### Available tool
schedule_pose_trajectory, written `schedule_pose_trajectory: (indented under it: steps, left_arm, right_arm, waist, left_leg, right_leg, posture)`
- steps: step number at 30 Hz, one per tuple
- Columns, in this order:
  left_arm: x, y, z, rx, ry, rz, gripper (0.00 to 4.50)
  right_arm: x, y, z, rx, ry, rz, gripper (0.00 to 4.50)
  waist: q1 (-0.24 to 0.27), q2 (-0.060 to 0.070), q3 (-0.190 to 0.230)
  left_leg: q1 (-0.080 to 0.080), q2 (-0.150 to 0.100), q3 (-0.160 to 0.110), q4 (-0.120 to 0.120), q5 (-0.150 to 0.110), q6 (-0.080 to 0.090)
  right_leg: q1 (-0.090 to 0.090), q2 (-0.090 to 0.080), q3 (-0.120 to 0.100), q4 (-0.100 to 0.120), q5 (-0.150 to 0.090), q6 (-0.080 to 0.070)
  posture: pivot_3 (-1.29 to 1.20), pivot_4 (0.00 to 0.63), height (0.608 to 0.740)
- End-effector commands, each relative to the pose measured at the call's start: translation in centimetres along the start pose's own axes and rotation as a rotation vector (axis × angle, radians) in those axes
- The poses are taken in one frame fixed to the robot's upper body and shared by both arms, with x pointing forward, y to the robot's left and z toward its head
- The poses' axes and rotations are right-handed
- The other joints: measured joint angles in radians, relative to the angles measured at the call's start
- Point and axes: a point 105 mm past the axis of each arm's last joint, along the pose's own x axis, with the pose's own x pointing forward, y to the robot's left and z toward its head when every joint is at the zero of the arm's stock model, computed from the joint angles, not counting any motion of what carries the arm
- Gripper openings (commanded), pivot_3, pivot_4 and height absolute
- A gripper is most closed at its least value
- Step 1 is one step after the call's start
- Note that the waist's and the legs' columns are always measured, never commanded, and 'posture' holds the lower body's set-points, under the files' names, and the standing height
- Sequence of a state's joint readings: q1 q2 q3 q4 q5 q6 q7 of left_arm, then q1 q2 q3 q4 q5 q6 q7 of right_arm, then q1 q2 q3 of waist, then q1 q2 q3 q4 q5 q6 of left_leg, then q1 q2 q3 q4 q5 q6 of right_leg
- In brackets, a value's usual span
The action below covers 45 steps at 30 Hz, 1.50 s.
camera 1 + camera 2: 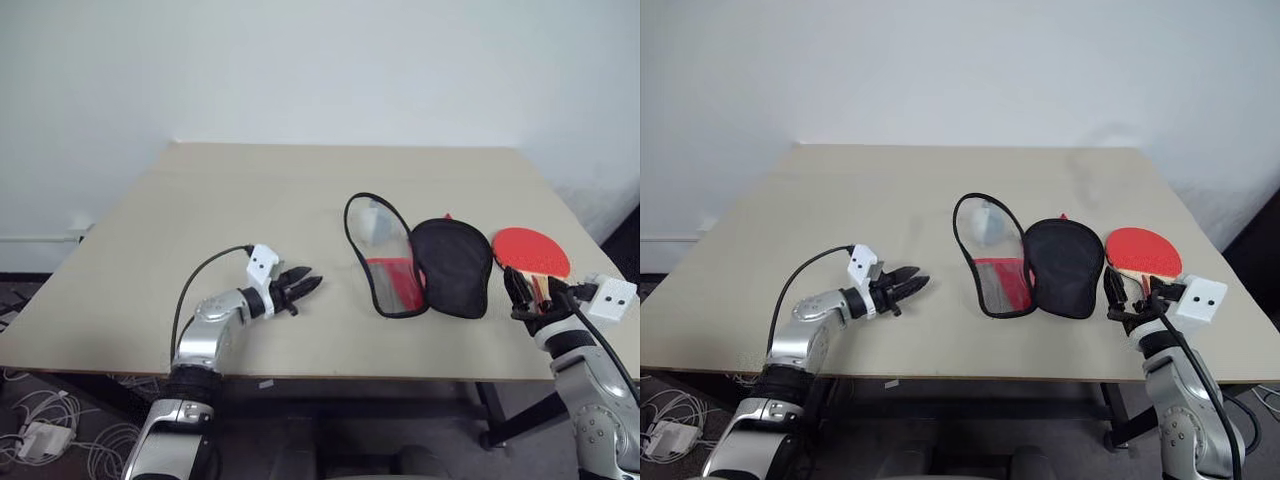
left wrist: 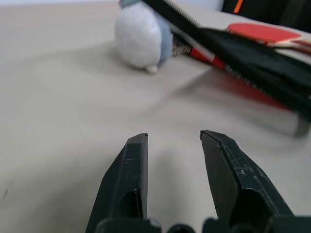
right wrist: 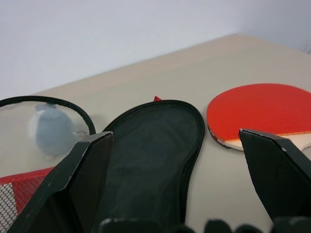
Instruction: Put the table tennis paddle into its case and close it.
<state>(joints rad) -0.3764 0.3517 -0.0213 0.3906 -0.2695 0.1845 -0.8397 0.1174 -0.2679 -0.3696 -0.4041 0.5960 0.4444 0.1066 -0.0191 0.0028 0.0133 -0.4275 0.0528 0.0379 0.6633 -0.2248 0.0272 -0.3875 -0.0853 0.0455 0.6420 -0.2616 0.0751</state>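
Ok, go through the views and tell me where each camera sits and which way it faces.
Left eye, head: looks forward and down over the table; both arms show, left gripper open, empty.
Right eye: same scene beside it; right gripper open at the table tennis paddle.
Left wrist: looks along its fingers toward the open case.
Right wrist: looks along its fingers at case lining and paddle.
Shared: case and paddle appear in all four.
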Motion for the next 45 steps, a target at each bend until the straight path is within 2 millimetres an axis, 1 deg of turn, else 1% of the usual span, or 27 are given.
schedule_pose_trajectory:
  steps: [1, 4, 8, 12, 16, 18, 22, 23, 25, 28, 30, 37, 39, 43, 45]
  left_arm:
    - [0.3, 0.0, 2.5, 0.062, -0.064, -0.001, 1.74]
    - [0.5, -0.2, 2.8, 0.059, -0.074, -0.014, 1.74]
    - [0.2, 0.0, 3.1, 0.065, -0.074, -0.014, 1.74]
    - [-0.3, -0.9, 3.5, 0.089, -0.075, -0.07, 1.74]
    - [0.1, -1.7, 4.3, 0.1, -0.089, -0.101, 1.74]
    - [0.5, -2.0, 4.4, 0.096, -0.091, -0.111, 1.74]
    - [1.1, -2.7, 3.5, 0.095, -0.06, -0.138, 1.74]
    - [1.1, -2.9, 3.4, 0.094, -0.059, -0.143, 1.74]
    - [1.2, -3.2, 3.5, 0.078, -0.064, -0.155, 1.74]
    - [1.3, -3.3, 3.3, 0.084, -0.061, -0.148, 1.74]
    - [1.2, -3.5, 3.1, 0.079, -0.056, -0.149, 1.74]
    - [1.1, -3.5, 3.0, 0.073, -0.056, -0.135, 1.74]
    - [1.1, -3.6, 3.0, 0.072, -0.058, -0.133, 1.74]
    - [1.0, -3.7, 2.7, 0.071, -0.056, -0.128, 1.74]
    - [1.0, -3.7, 2.7, 0.071, -0.057, -0.125, 1.74]
  right_arm:
    - [0.4, -0.1, 1.4, -0.015, -0.052, -0.003, 4.47]
    - [0.7, -0.4, 1.7, 0.002, -0.064, -0.025, 4.47]
    - [1.0, -0.7, 1.6, 0.016, -0.055, -0.041, 4.47]
    - [1.3, -1.6, 1.2, 0.032, -0.019, -0.07, 4.47]
    - [1.9, -3.4, 0.0, 0.069, 0.06, -0.147, 4.47]
    - [2.1, -4.1, -0.2, 0.057, 0.078, -0.159, 4.47]
    - [2.8, -5.1, -1.3, 0.061, 0.163, -0.155, 4.47]
    - [3.1, -5.3, -1.3, 0.029, 0.168, -0.148, 4.47]
    - [3.7, -6.6, -1.3, -0.07, 0.187, -0.167, 4.47]
    - [4.7, -8.5, -1.3, -0.084, 0.222, -0.195, 4.47]
    - [5.4, -9.1, -1.4, -0.126, 0.256, -0.183, 4.47]
    - [7.7, -9.8, -2.6, -0.176, 0.377, -0.144, 4.47]
    - [8.3, -9.7, -2.9, -0.156, 0.409, -0.131, 4.47]
    - [9.2, -9.7, -3.5, -0.142, 0.461, -0.137, 4.47]
    - [9.4, -9.9, -3.8, -0.15, 0.487, -0.154, 4.11]
  waist:
    - [0.0, 0.0, 0.0]
    - [-0.001, 0.0, 0.0]
    - [-0.001, 0.0, 0.0]
    - [-0.001, 0.0, 0.0]
    - [-0.001, 0.0, 0.0]
    - [-0.001, 0.0, 0.0]
    - [-0.002, 0.0, 0.0]
    - [-0.003, 0.0, 0.0]
    - [-0.003, 0.001, 0.0]
    - [-0.002, 0.001, 0.0]
    - [-0.002, 0.001, 0.0]
    - [-0.006, 0.001, 0.0]
    - [-0.007, 0.001, 0.0]
    - [-0.026, 0.0, 0.0]
    - [-0.032, -0.001, 0.0]
  left_leg:
    - [0.0, 0.0, 0.0, 0.0, 0.0, 0.0]
    - [0.0, 0.0, 0.0, 0.0, 0.0, 0.0]
    - [0.0, 0.0, 0.0, -0.001, 0.0, 0.0]
    - [0.0, 0.0, 0.0, 0.0, 0.0, 0.0]
    - [0.0, 0.0, 0.0, 0.0, 0.0, 0.0]
    - [0.0, 0.0, 0.0, 0.0, 0.0, 0.0]
    - [0.0, 0.0, 0.0, -0.001, 0.0, 0.0]
    - [0.0, 0.0, 0.001, 0.0, 0.0, 0.0]
    - [0.0, 0.0, 0.001, -0.001, 0.0, 0.0]
    - [0.0, 0.0, 0.001, -0.001, 0.0, 0.0]
    - [0.0, 0.0, 0.001, 0.0, 0.0, 0.0]
    - [0.001, -0.001, 0.001, 0.0, 0.001, 0.001]
    - [0.001, -0.001, 0.001, 0.0, 0.001, 0.001]
    - [0.002, -0.001, 0.001, 0.001, 0.001, 0.001]
    - [0.003, -0.001, 0.001, 0.002, 0.001, 0.001]
  right_leg:
    - [0.0, 0.0, 0.0, 0.0, 0.0, 0.0]
    - [0.0, 0.0, 0.0, 0.0, 0.0, 0.0]
    - [0.0, 0.0, 0.0, 0.0, 0.0, 0.0]
    - [0.0, 0.0, 0.0, 0.0, 0.0, 0.0]
    - [0.0, 0.0, 0.0, 0.0, 0.0, 0.0]
    - [0.0, 0.0, 0.0, 0.0, 0.0, 0.0]
    - [0.0, 0.0, 0.001, 0.0, 0.0, 0.0]
    - [0.0, 0.0, 0.001, 0.0, 0.0, 0.0]
    - [0.0, 0.0, 0.001, 0.0, 0.0, 0.0]
    - [0.0, 0.0, 0.001, 0.0, 0.0, 0.0]
    - [0.0, 0.0, 0.001, 0.0, 0.0, 0.0]
    - [0.0, 0.0, 0.002, 0.0, 0.0, 0.0]
    - [0.0, 0.0, 0.002, 0.0, 0.0, 0.0]
    - [0.002, 0.001, 0.003, 0.0, 0.0, 0.0]
    - [0.003, 0.001, 0.003, -0.001, 0.0, 0.0]
  posture:
    - [0.0, 0.0, 0.728]
    - [0.0, 0.0, 0.728]
    - [0.0, 0.0, 0.728]
    - [0.0, 0.0, 0.728]
    - [0.0, 0.0, 0.728]
    - [0.0, 0.0, 0.728]
    - [0.0, 0.0, 0.728]
    - [0.0, 0.0, 0.728]
    - [0.0, 0.0, 0.728]
    - [0.0, 0.0, 0.728]
    - [0.0, 0.0, 0.728]
    - [0.0, 0.0, 0.728]
    - [0.0, 0.0, 0.728]
    - [0.0, 0.0, 0.728]
    - [0.0, 0.0, 0.728]
